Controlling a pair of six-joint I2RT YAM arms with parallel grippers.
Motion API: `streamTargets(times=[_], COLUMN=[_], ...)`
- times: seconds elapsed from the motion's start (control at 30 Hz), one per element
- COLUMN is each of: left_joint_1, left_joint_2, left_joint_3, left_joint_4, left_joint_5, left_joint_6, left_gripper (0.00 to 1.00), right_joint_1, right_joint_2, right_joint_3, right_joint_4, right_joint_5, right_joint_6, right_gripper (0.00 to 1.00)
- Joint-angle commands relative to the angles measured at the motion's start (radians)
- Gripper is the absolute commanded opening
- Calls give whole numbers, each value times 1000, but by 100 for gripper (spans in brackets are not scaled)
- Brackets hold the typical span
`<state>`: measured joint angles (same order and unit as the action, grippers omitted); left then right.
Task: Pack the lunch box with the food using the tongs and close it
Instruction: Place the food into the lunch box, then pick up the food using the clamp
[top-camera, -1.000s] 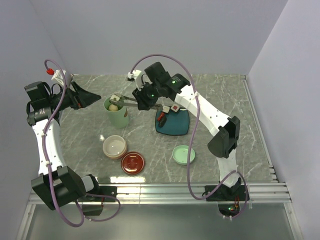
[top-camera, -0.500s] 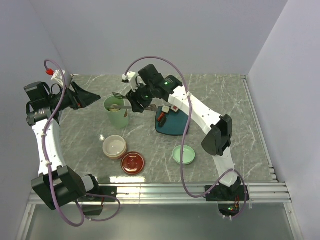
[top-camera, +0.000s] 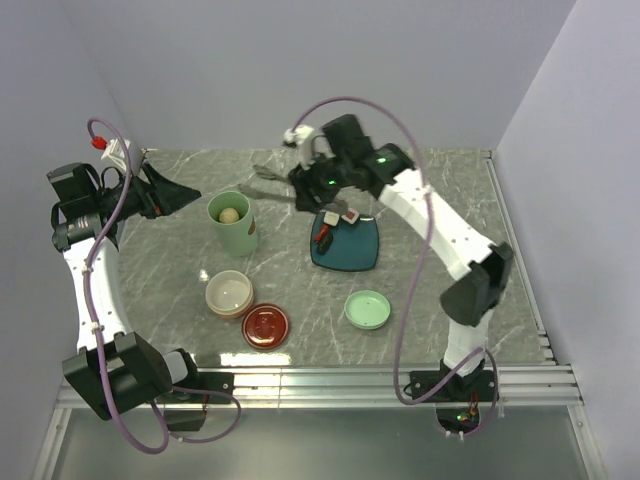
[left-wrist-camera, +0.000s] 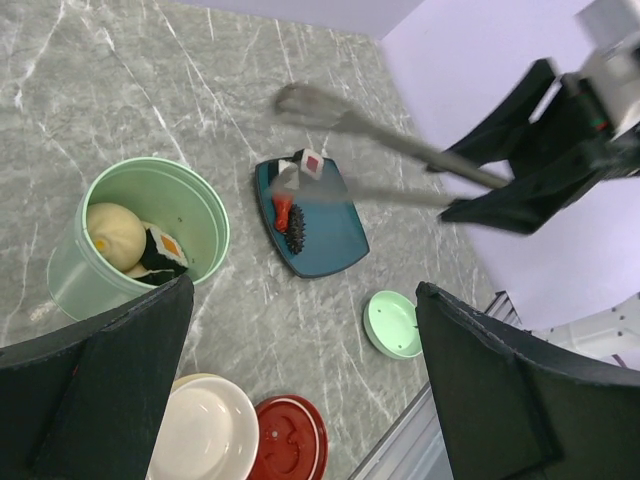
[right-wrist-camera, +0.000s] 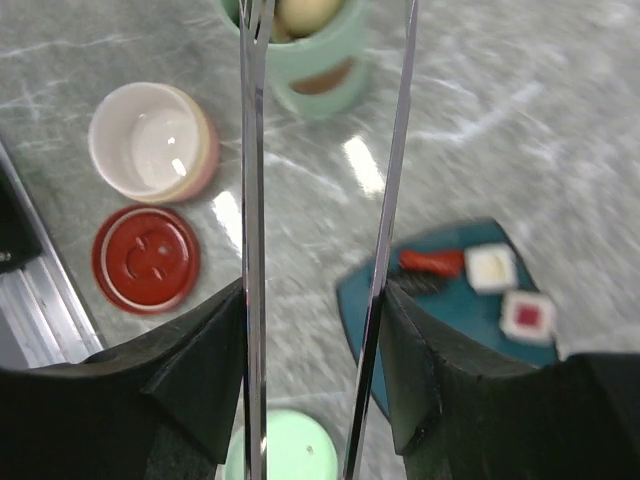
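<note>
My right gripper (top-camera: 301, 188) is part open, holding the silver tongs (top-camera: 272, 177), its fingers pressing on the two arms (right-wrist-camera: 249, 200) from outside. The tongs stand spread, with nothing seen between them, above the table between the mint-green pot (top-camera: 232, 224) and the teal plate (top-camera: 346, 243). Inside the pot (left-wrist-camera: 140, 235) lie a beige ball (left-wrist-camera: 114, 226) and a sushi piece (left-wrist-camera: 161, 249). On the plate (left-wrist-camera: 325, 232) are two sushi squares (left-wrist-camera: 311, 162) and a red-and-dark piece (left-wrist-camera: 288, 215). My left gripper (top-camera: 186, 197) hangs open left of the pot, holding nothing.
The empty cream bowl (top-camera: 229, 293) and the dark-red lid (top-camera: 266, 325) sit side by side near the front. The mint-green lid (top-camera: 367, 309) lies in front of the plate. A metal rail (top-camera: 400, 378) runs along the table's near edge.
The right arm has drawn the tongs back from over the pot, to the right and farther away. The piece they carried now lies in the pot. The left arm has not moved.
</note>
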<state>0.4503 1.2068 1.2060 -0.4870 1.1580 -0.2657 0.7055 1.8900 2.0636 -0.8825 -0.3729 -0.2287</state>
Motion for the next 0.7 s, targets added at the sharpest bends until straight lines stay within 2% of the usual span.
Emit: streamTargets(times=[0.0, 0.3, 0.43, 0.67], left_joint_1=[4, 4, 4, 5], left_joint_2=[-23, -19, -15, -13], left_joint_3=[46, 46, 35, 32], left_joint_4=[-4, -7, 13, 21], left_joint_5=[12, 23, 26, 28], left_joint_6=[37, 43, 23, 19], left_gripper=[99, 99, 99, 99], right_joint_1=[-101, -351, -400, -423], right_joint_2=[-146, -321, -324, -296], right_joint_3=[-118, -491, -571, -665], right_joint_4=[1, 5, -3, 60], right_joint_5=[-12, 57, 71, 127], right_joint_6=[-24, -233, -325, -366], right_gripper=[58, 57, 56, 56])
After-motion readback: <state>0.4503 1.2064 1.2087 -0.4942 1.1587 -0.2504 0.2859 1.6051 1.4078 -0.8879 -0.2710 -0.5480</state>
